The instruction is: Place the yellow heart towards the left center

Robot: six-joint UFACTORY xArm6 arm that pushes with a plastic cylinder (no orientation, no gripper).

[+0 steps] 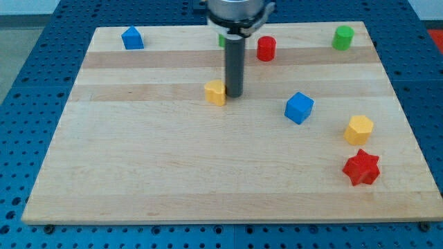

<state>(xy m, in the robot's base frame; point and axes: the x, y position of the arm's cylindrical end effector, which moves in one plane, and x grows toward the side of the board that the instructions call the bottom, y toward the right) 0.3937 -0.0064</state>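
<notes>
The yellow heart lies on the wooden board a little above the board's centre, slightly left of the middle. My tip stands right against the heart's right side, touching or nearly touching it. The dark rod rises from there to the arm's head at the view's top.
A blue block sits at the top left. A red cylinder and a green block sit along the top; another green block is mostly hidden behind the rod. A blue cube, a yellow hexagon and a red star lie at the right.
</notes>
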